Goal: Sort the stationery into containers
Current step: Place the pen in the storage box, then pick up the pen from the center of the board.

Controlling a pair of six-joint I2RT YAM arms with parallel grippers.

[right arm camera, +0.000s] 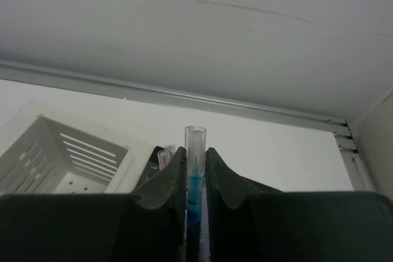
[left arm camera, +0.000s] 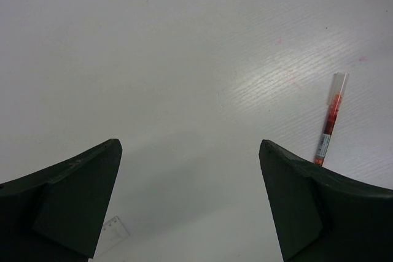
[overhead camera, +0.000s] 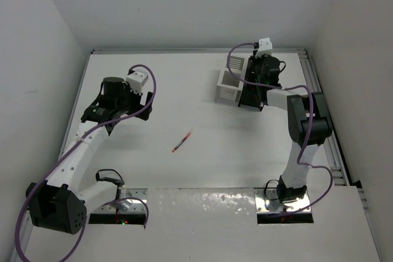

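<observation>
Right gripper [right arm camera: 195, 151] hovered far right, jaws clamped on upright blue pen [right arm camera: 194, 139], just beside white box [right arm camera: 61, 151]. Left gripper [left arm camera: 190, 145] sat far left, jaws spread wide, empty. Red pen [left arm camera: 328, 121] lay on table [left arm camera: 184, 41], mid-scene.

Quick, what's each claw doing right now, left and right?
Left claw: open, holding nothing.
Right claw: closed on a thin blue pen with a clear plastic barrel.

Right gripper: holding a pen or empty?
Holding: right gripper is shut on a blue pen, its clear barrel pinched between the fingers in the wrist view.
</observation>
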